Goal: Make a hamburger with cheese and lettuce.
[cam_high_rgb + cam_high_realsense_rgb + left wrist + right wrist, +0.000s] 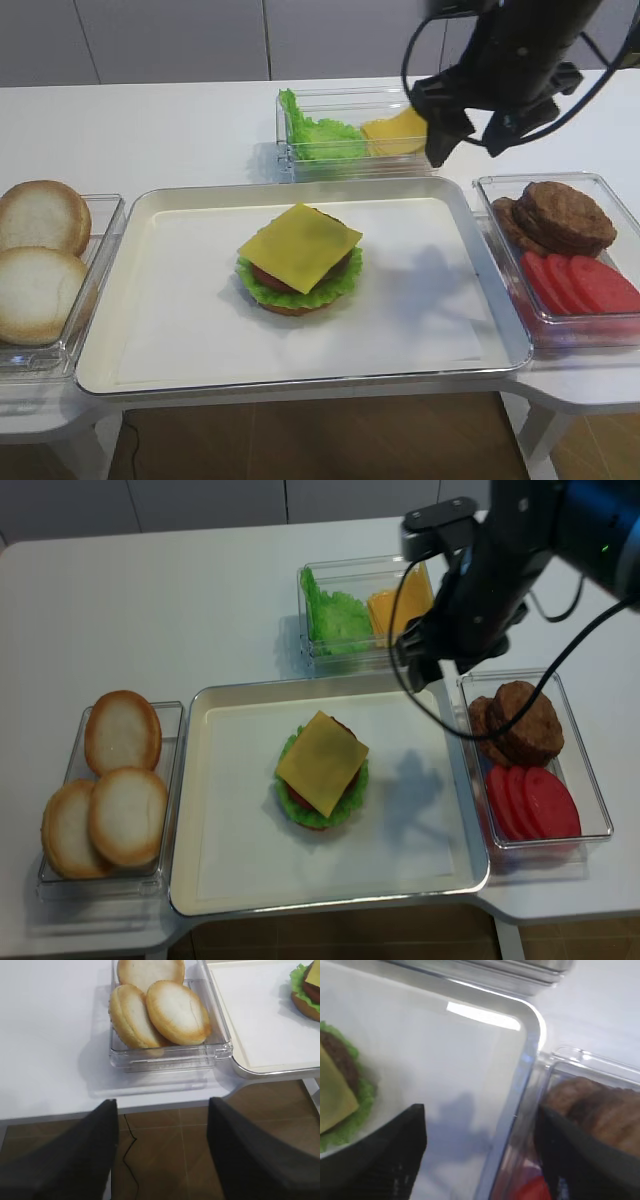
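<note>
1. Tray [140, 330] in the middle holds the hamburger [299, 260]: bun base, lettuce [262, 288], tomato, patty, w/ the cheese [300, 245] slice lying flat on top, a bit turned.
2. Clear box [100, 255] at left has three pale bun halves [40, 290], leaning on each other.
3. Clear box at back [310, 645] has spare green leaves [335, 620] on its left side and yellow cheese slices [385, 610] on its right.
4. Clear box at right [590, 780] has brown patties [520, 720] at the far end, red tomato slices [530, 800] at the near end.
5. Right gripper [480, 1152] hangs above the tray's right edge, between hamburger and patty box; fingers [395, 1160] are spread wide, nothing betw. them.
6. Left gripper [162, 1152] is over the table's front edge near the bun box; fingers apart, holding nothing.
7. All stands on a white table [150, 130]; brown tile floor [165, 1155] below, pale cabinet panels [170, 40] behind.
</note>
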